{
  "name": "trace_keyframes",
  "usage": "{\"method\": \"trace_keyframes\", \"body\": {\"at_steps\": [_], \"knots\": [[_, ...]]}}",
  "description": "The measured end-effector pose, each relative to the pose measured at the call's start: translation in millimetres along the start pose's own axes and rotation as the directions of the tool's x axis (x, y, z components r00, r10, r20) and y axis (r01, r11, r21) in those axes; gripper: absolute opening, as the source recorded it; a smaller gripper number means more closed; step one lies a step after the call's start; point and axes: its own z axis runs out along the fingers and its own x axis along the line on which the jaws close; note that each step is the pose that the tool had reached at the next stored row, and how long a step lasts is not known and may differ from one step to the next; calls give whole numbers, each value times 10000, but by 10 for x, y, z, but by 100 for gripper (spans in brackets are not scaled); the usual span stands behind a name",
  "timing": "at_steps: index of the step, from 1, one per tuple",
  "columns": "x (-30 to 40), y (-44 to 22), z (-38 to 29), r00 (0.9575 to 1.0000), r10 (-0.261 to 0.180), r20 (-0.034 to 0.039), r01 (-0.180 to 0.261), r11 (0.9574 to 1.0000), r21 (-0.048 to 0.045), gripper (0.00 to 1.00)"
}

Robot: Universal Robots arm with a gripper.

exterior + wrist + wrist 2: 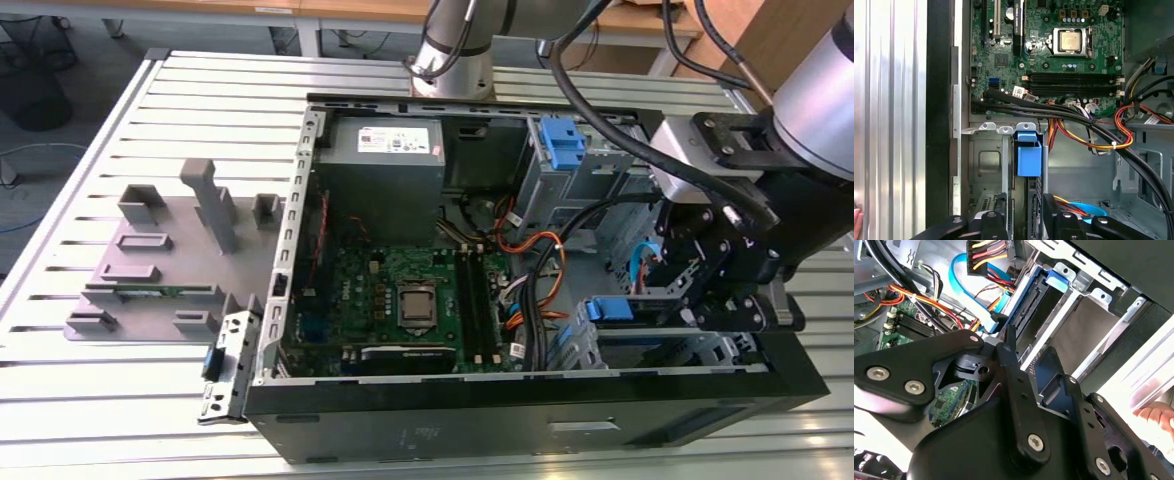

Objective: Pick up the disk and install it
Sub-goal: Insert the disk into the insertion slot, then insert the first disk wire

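The disk stands on edge in the drive cage at the front corner of the open computer case, on the exterior view's right. Its blue carrier tab faces the motherboard, and in the second wrist view the disk's blue frame lies between the cage's metal rails. My gripper hangs over that cage. In the first wrist view its black fingers flank the disk's dark rear edge, and the gripper is part open.
Black, orange and blue cables run just beside the cage. The motherboard fills the case floor, with the grey power supply and another blue bracket at the back. A grey fixture sits outside. A person's hand rests near the case.
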Motion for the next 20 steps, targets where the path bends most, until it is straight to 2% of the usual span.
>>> {"method": "trace_keyframes", "body": {"at_steps": [3,9,20], "knots": [[1,11,18,10000,-1,1,1,10000,51,42],[1,13,24,10000,-2,2,2,10000,54,42],[0,13,-4,10000,-21,19,21,10000,57,42]]}}
